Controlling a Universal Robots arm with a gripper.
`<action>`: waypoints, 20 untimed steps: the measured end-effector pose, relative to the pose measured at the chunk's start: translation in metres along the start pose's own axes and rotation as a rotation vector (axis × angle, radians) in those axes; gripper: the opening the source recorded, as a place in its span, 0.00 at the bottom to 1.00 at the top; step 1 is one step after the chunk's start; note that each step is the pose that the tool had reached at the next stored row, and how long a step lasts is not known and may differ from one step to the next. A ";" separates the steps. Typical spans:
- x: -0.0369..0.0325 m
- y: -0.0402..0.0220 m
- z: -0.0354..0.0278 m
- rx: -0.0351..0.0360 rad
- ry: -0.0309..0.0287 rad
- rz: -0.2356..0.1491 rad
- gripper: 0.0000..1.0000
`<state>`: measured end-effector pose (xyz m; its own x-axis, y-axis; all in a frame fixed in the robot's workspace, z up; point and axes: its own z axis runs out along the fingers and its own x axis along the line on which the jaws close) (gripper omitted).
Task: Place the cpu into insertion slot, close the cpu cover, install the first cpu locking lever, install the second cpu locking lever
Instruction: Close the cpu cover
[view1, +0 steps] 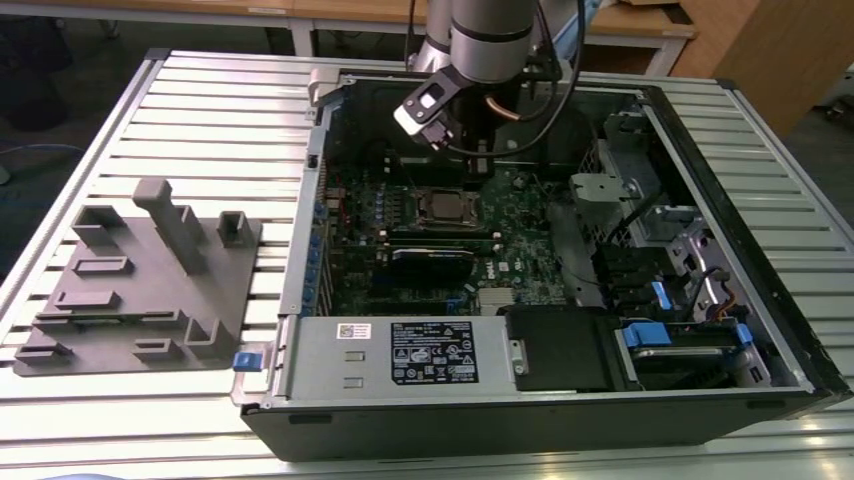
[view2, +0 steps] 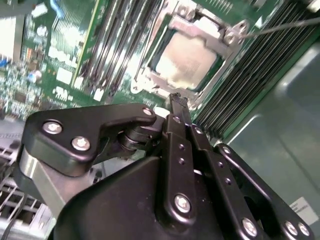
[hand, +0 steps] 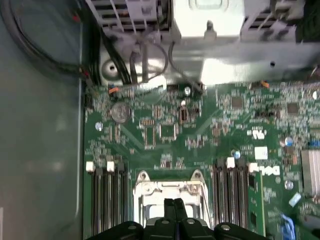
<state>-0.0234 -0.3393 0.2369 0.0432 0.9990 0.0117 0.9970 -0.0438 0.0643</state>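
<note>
The cpu (view2: 192, 57) lies just below the closed, down-pointing gripper (view2: 178, 100).

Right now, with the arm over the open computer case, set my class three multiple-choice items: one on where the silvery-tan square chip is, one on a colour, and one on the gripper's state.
1. Where is the silvery-tan square chip?
A. Within the thin silver metal frame on the green circuit board.
B. On the slatted table.
C. On the black power supply box.

2. What colour is the moulded plate with upright blocks beside the open black computer case?
A. Blue.
B. Grey.
C. Yellow.

3. How is the black gripper?
A. Wide open.
B. Shut on the chip.
C. Shut, holding nothing.

Answers:
1 A, the second wrist view shows the frame around it.
2 B, plain in the exterior view.
3 C, in both wrist views its fingers meet with nothing between.
</note>
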 end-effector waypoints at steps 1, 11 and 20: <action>0.0000 0.0000 0.0002 0.0142 -0.0007 0.000 0.11; -0.0001 -0.0032 0.0004 0.0279 -0.0009 0.000 0.11; -0.0009 -0.0162 0.0069 0.0281 -0.0017 0.000 0.11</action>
<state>-0.0391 -0.3395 0.2290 0.0435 0.9990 0.0100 0.9984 -0.0439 0.0362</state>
